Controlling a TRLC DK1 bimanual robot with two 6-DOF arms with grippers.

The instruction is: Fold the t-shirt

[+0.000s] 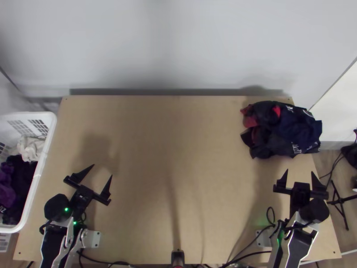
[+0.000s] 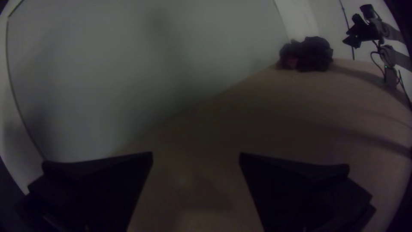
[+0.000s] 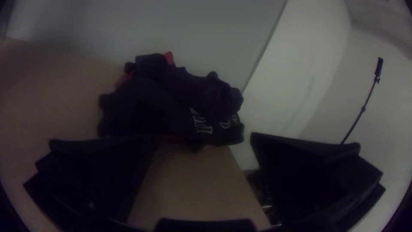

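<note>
Lapping over right edge of table [image 1: 147, 143], dark bunched cloth [image 1: 285, 129] lies upper right, long axis roughly left-right; bare wood leftward. 2 grippers spread wide: left gripper [image 1: 102, 170] lower left, right gripper [image 1: 300, 171] lower right.

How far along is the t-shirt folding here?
No folding looks done: dark cloth lies bunched at the far right corner of the table. Nothing is in hand; the left gripper and right gripper are open and empty. Spreading and folding appear left, if the t-shirt is in that heap, which I cannot tell.
</note>
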